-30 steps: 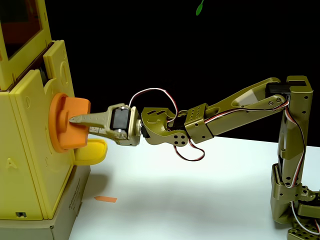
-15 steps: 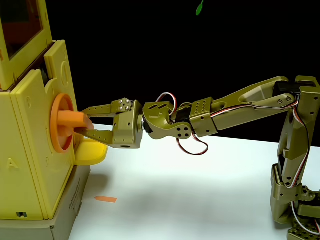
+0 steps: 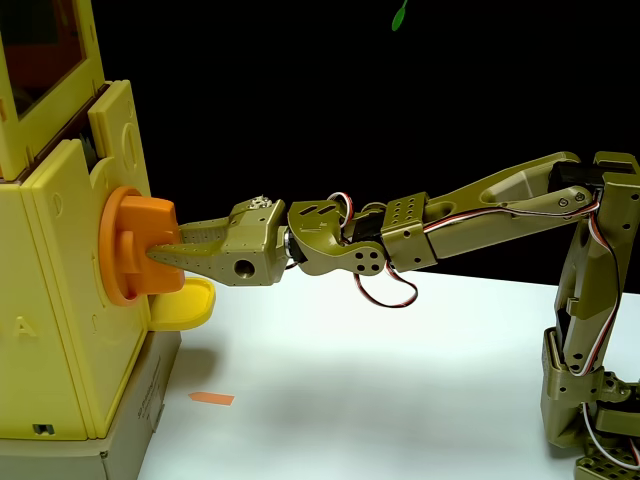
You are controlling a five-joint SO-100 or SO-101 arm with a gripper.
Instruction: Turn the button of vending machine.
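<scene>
An orange tape scrap [image 3: 211, 399] lies on the white table [image 3: 400, 400].

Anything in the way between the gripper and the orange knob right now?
Nothing: in the fixed view the gripper already sits against the orange knob on the vending machine.

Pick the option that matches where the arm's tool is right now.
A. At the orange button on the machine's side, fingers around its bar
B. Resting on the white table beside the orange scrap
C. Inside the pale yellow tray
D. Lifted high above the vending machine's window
A. In the fixed view the tool reaches level across to the orange button on the vending machine, its fingers against the button's bar.
</scene>
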